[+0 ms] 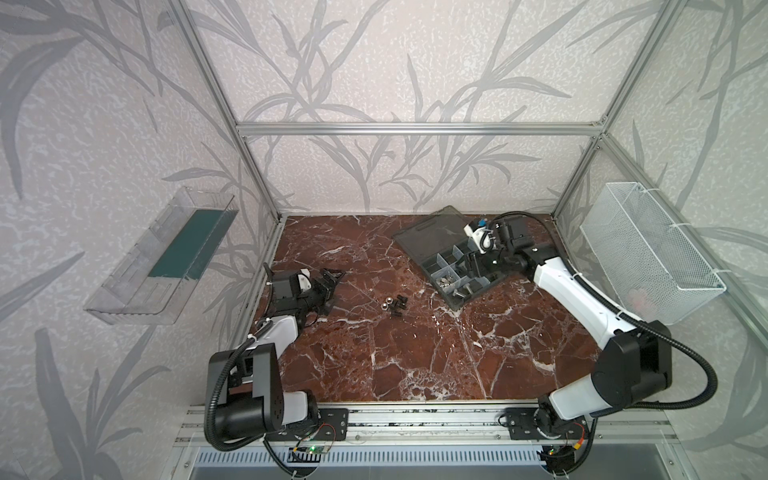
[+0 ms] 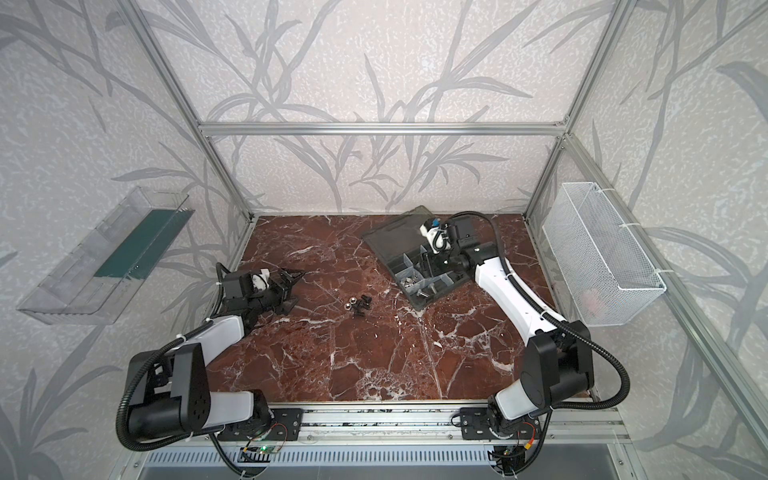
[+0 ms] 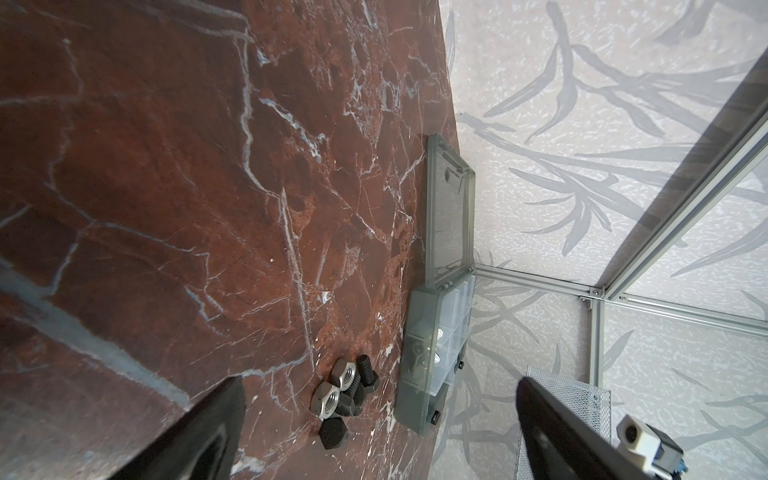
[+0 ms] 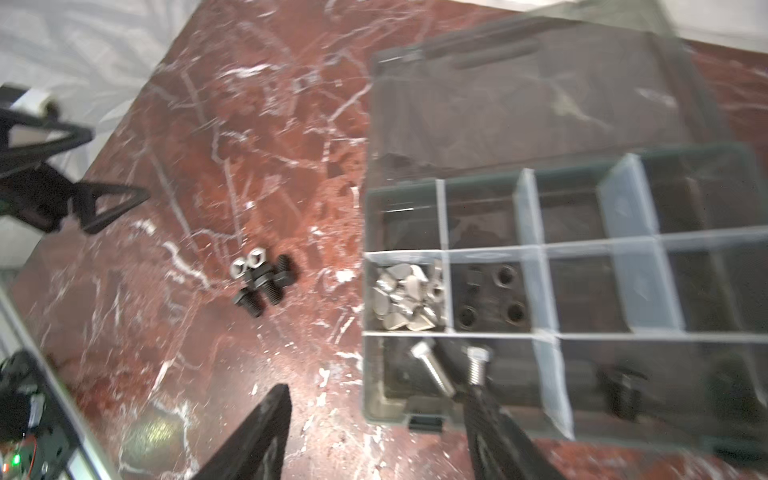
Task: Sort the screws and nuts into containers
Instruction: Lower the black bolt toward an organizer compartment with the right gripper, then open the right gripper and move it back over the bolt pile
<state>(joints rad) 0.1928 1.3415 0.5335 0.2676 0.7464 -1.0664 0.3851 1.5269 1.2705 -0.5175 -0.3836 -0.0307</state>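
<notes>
My parted, empty right claw (image 4: 376,390) is hovering over two silver metal screws (image 4: 432,368) in the smoky-grey plastic organiser box (image 4: 405,189); open red-brown marble tabletop (image 4: 249,166) is flanking it.

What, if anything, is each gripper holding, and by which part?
Nothing is held. The left gripper and the right gripper both show open jaws with nothing between them.

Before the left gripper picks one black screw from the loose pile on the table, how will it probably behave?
The black screws look like solid metal: probably stiff and heavy for their size. Their round shanks may let one roll if nudged. They lie against the silver nuts, so a grasp would likely shift those too.
</notes>
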